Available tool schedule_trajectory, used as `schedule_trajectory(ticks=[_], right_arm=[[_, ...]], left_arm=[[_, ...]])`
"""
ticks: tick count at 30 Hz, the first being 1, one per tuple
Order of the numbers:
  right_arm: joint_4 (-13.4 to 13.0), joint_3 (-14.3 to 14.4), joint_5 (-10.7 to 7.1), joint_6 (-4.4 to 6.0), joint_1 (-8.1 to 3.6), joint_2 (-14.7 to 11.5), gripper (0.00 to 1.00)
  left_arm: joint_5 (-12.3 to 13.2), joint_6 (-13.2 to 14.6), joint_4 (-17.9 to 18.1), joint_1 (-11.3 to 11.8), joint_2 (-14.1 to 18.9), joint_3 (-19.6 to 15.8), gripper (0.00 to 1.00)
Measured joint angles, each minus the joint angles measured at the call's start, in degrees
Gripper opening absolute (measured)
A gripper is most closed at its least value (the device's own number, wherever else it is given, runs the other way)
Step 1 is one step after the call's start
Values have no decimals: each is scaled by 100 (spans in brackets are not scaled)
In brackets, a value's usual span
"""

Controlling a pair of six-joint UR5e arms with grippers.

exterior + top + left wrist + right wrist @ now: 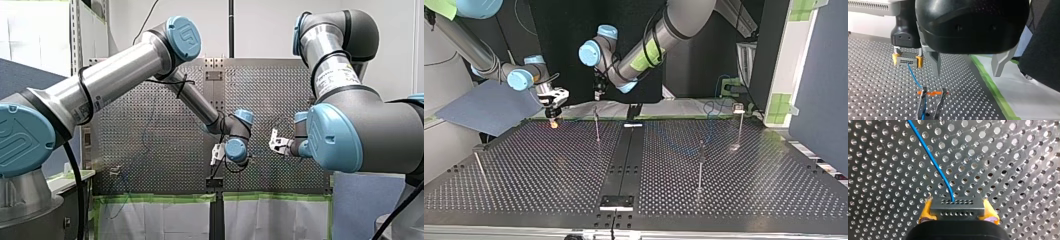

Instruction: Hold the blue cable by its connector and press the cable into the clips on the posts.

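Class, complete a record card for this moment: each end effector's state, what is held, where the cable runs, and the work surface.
Right end effector: shut on the connector, yellow pads at its sides
Left end effector: open, empty, metal fingers
Blue cable: leaves the connector, runs down to a post clip
Surface: perforated table

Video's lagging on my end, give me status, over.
Left gripper open, clip just ahead. Right gripper shut on connector. Blue cable runs to clip, seating unclear. Nothing seen in the way.
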Motion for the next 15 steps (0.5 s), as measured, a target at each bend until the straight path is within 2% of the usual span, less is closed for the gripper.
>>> schedule_trajectory(ticks=[15], right_arm=[[-9,1,-8,13,-1,5,0]], left_arm=[[9,-263,669,57,-2,-2,100]])
